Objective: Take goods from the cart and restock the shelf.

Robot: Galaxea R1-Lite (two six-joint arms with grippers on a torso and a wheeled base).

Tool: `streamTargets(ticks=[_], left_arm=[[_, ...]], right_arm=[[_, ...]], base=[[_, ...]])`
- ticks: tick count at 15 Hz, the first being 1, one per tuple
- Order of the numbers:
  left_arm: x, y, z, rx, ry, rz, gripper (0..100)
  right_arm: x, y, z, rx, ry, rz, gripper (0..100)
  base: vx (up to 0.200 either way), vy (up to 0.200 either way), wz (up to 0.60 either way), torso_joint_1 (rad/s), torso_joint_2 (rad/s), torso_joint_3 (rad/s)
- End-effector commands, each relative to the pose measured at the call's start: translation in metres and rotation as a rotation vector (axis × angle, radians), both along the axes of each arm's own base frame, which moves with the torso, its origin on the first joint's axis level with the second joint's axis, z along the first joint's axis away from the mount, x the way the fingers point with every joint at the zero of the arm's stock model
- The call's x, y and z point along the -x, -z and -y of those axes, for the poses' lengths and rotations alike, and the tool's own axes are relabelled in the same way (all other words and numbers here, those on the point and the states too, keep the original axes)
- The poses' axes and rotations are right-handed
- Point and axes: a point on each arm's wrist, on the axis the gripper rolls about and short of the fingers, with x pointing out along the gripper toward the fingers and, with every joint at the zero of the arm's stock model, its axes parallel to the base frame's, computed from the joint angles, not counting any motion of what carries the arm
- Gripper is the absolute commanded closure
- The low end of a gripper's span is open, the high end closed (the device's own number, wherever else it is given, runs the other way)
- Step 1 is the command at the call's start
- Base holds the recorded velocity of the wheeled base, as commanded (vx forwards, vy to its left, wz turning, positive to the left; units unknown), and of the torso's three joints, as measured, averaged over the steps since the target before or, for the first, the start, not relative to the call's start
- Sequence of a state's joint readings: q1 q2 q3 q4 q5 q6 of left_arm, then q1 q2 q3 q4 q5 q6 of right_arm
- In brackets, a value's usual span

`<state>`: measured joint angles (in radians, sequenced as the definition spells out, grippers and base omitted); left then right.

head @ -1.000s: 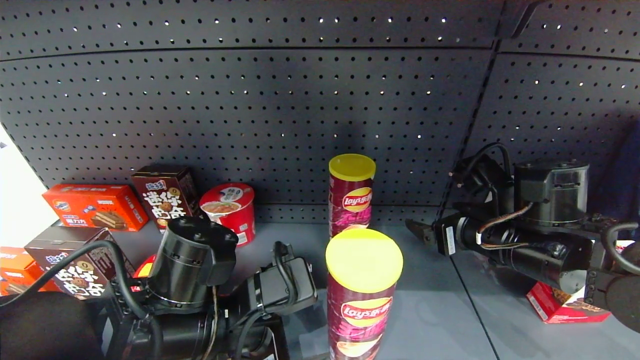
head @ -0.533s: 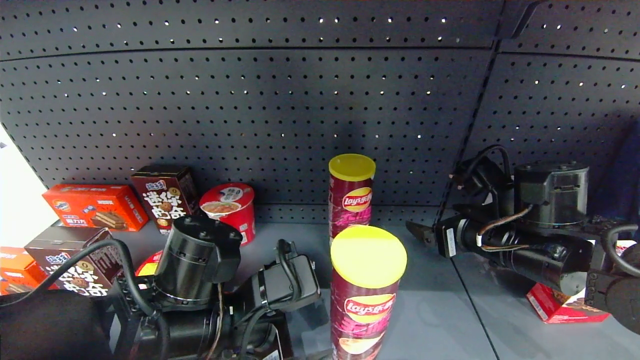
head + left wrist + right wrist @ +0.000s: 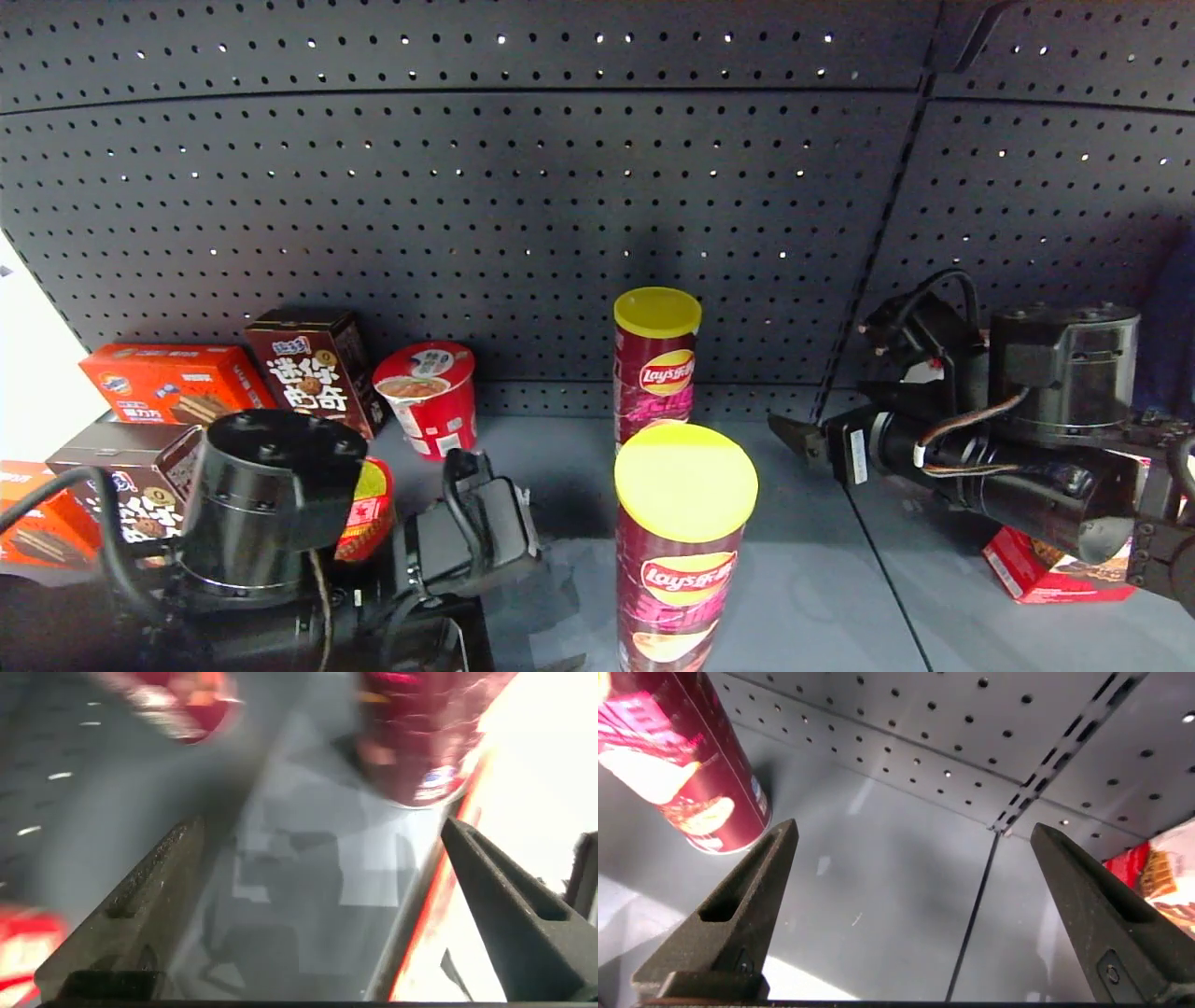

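Two maroon chip cans with yellow lids stand upright on the grey shelf (image 3: 822, 579): one at the back (image 3: 656, 364), one nearer the front (image 3: 684, 541). My left arm is low at the left of the front can. Its gripper (image 3: 318, 840) is open with nothing between the fingers, and the blurred base of a maroon can (image 3: 420, 747) lies a short way beyond the tips. My right gripper (image 3: 915, 835) is also open and empty, with bare shelf between its fingers and a chip can (image 3: 682, 765) off to one side. Its tip (image 3: 789, 434) points toward the cans from the right.
Brown and orange snack boxes (image 3: 313, 364) and a red noodle cup (image 3: 429, 383) crowd the shelf's left end. A red-and-yellow pack (image 3: 369, 509) lies by my left arm. A red box (image 3: 1046, 569) sits under my right arm. The pegboard wall (image 3: 523, 205) closes the back.
My left arm has drawn back to the left, away from the front can, which stays standing. This uncovers the red-and-yellow pack. My right arm has shifted slightly right.
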<state>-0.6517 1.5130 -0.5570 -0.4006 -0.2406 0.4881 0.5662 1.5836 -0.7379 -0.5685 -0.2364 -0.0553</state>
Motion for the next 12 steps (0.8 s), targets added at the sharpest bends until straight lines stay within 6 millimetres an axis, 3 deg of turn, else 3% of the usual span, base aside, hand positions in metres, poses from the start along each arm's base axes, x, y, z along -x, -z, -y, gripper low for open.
streamTargets(ticks=[1,4,6,8,12], left_arm=[[-0.003,-0.030,-0.018,0.073,-0.072,0.100,0],[-0.024,-0.069,-0.038,0.148,-0.195,0.226,0],[-0.028,-0.084,-0.051,0.183,-0.260,0.271,0],[-0.023,-0.094,-0.069,0.214,-0.333,0.300,0],[0.005,-0.109,-0.103,0.281,-0.477,0.363,0]], right_arm=[[0.007,-0.013,0.004,-0.024,-0.001,0.043,0],[0.019,-0.032,0.013,-0.059,0.008,0.104,0],[0.028,-0.043,0.023,-0.081,0.025,0.141,0],[0.037,-0.056,0.038,-0.106,0.059,0.187,0],[0.063,-0.069,0.069,-0.139,0.133,0.265,0]], base=[[0.000,0.000,0.00,0.000,0.00,0.000],[0.000,0.000,0.00,0.000,0.00,0.000],[0.000,0.000,0.00,0.000,0.00,0.000],[0.000,0.000,0.00,0.000,0.00,0.000],[0.000,0.000,0.00,0.000,0.00,0.000]])
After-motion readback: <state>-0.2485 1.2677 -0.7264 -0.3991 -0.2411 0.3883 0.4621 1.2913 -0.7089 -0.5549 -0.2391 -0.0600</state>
